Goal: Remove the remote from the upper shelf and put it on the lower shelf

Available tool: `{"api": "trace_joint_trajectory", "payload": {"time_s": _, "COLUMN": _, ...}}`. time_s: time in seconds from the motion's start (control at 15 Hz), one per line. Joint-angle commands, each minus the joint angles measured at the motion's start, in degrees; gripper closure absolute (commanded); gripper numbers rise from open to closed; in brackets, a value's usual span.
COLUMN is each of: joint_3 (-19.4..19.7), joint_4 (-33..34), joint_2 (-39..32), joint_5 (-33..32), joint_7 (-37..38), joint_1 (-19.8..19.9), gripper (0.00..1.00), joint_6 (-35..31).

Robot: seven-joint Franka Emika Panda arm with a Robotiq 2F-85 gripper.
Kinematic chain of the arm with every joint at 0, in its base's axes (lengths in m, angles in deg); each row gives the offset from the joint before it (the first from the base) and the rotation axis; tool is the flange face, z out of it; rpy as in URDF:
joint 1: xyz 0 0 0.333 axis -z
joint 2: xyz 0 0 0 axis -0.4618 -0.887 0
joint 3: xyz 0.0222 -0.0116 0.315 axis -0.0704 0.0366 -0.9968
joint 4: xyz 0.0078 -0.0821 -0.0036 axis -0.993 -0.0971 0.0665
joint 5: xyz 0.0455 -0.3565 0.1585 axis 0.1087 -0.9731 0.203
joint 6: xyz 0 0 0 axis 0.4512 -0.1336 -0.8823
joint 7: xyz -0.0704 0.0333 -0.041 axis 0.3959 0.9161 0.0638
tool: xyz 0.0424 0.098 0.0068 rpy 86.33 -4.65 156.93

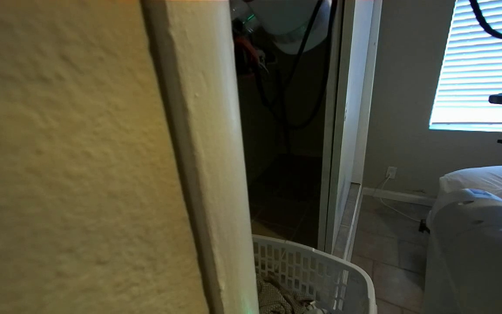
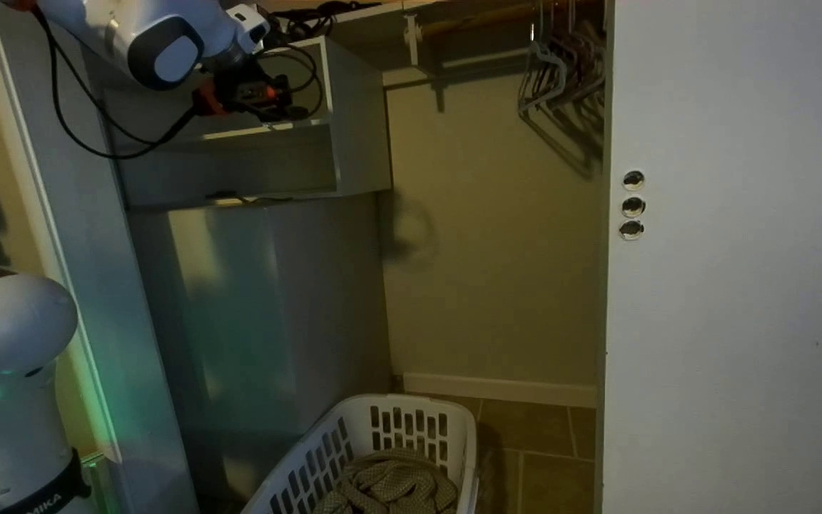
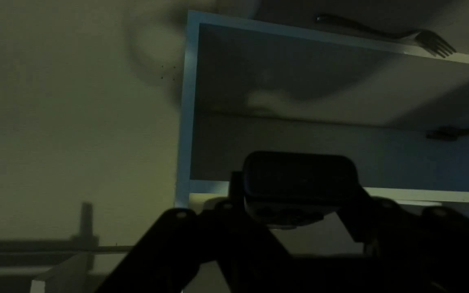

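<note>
The wrist view looks upside down. In it, my gripper (image 3: pixel 297 193) is shut on a dark, rounded block, which I take for the remote (image 3: pixel 299 175); faint button-like bumps show on its lower side. In an exterior view, my gripper (image 2: pixel 284 103) is at the front of the upper shelf (image 2: pixel 222 134). The remote cannot be made out there. The lower shelf (image 2: pixel 290 168) is the compartment below. Its inside shows in the wrist view (image 3: pixel 320 108), beyond the remote. Whether the remote is inside or outside the upper compartment I cannot tell.
A fork (image 3: pixel 381 34) lies across the lower shelf's front edge. A small dark item (image 3: pixel 450 133) sits at its back corner. The unit's end panel (image 2: pixel 357 121) stands beside the wall. Hangers (image 2: pixel 561 71) hang nearby. A white laundry basket (image 2: pixel 464 428) stands on the floor. Cables loop round the arm.
</note>
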Motion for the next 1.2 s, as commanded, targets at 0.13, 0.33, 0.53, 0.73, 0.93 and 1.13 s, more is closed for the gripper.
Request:
{"api": "trace_joint_trajectory", "payload": {"time_s": 0.13, "joint_3": 1.68, "joint_4": -6.18, "joint_2": 6.16, "joint_5": -2.10, "joint_7": 1.62, "joint_1": -1.59, "gripper": 0.69, "joint_6": -3.26}}
{"api": "trace_joint_trajectory", "payload": {"time_s": 0.33, "joint_3": 2.28, "joint_4": -8.55, "joint_2": 8.13, "joint_5": -2.99, "joint_7": 2.61, "joint_1": -1.38, "gripper": 0.69, "joint_6": -3.45}}
{"api": "trace_joint_trajectory", "payload": {"time_s": 0.53, "joint_3": 3.03, "joint_4": -10.27, "joint_2": 9.90, "joint_5": -4.35, "joint_7": 3.53, "joint_1": -1.24, "gripper": 0.69, "joint_6": -2.78}}
{"api": "trace_joint_trajectory", "payload": {"time_s": 0.73, "joint_3": 3.78, "joint_4": -11.35, "joint_2": 11.00, "joint_5": -6.45, "joint_7": 4.75, "joint_1": -1.09, "gripper": 0.69, "joint_6": -1.78}}
{"api": "trace_joint_trajectory", "payload": {"time_s": 0.93, "joint_3": 4.44, "joint_4": -11.65, "joint_2": 11.36, "joint_5": -8.48, "joint_7": 5.75, "joint_1": -1.34, "gripper": 0.69, "joint_6": -0.54}}
{"api": "trace_joint_trajectory", "payload": {"time_s": 1.13, "joint_3": 4.94, "joint_4": -11.58, "joint_2": 11.52, "joint_5": -9.95, "joint_7": 6.32, "joint_1": -1.54, "gripper": 0.69, "joint_6": 1.37}}
